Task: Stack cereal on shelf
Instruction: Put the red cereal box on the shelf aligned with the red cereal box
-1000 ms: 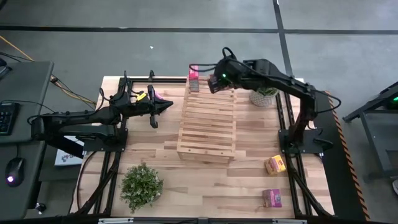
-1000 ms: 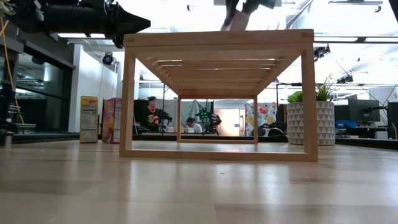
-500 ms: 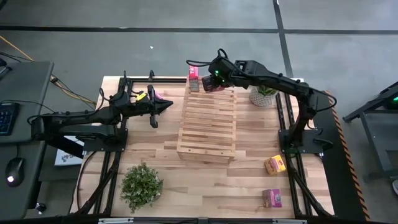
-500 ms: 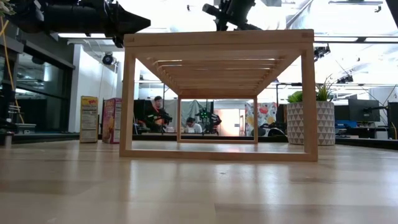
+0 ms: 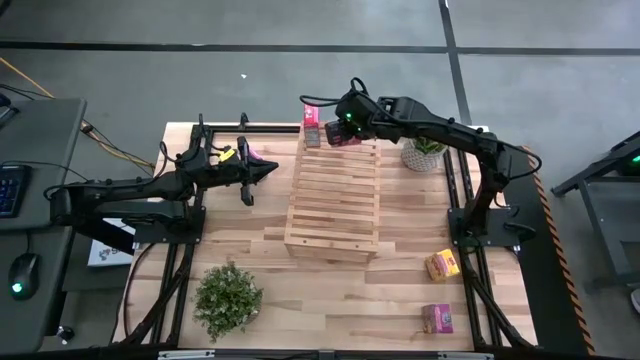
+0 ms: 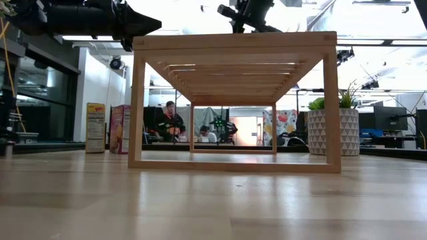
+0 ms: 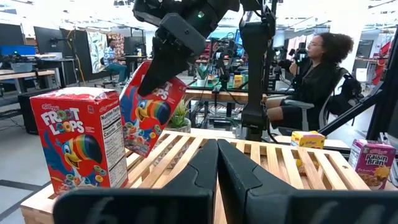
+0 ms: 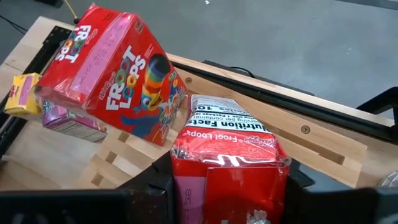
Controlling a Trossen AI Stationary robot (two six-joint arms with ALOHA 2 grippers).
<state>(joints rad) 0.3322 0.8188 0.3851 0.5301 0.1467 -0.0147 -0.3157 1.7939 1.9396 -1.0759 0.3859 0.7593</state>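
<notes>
Cereal box (image 7: 152,115) in right pincer (image 5: 336,131), beside standing box (image 7: 78,146).

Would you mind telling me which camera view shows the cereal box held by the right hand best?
The left wrist view: the held red box hangs tilted under the right hand, front visible. The right wrist view shows its top, the high view a speck, the low view nothing.

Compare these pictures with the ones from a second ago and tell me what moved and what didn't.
The right gripper, shut on a red cereal box, moved along the far end of the shelf toward the red box already standing there; the held box now hangs tilted beside it. That shift came early; nothing visibly moved in the last half second. The left gripper stayed shut beside the shelf, and the loose boxes and plants did not move.
</notes>
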